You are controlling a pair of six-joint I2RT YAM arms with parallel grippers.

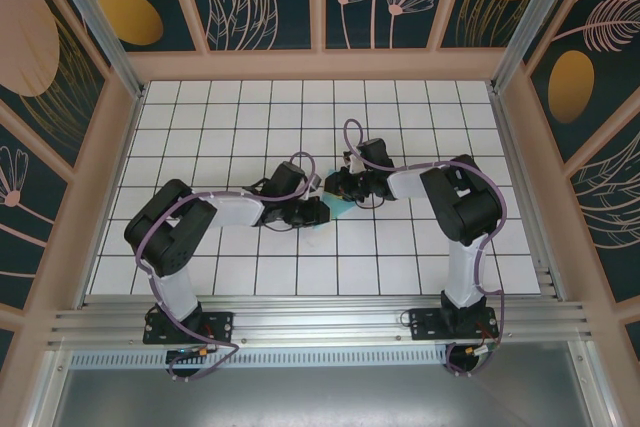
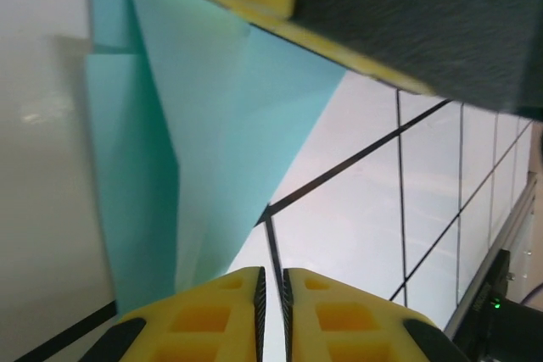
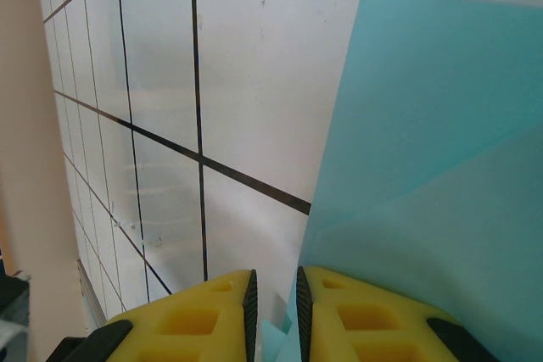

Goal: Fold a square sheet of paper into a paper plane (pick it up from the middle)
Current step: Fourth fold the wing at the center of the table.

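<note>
Right claw (image 3: 273, 320) pinches the folded teal paper (image 3: 424, 167), left claw (image 2: 271, 311) partly open at its edge.

The paper (image 1: 340, 209) is thin, plain light teal and partly folded. Overlapping flaps meet along sharp diagonal creases, and one straight edge crosses a black grid line. It lies near the middle of the surface, well apart from every edge. Its overall outline is mostly hidden from above.
</note>
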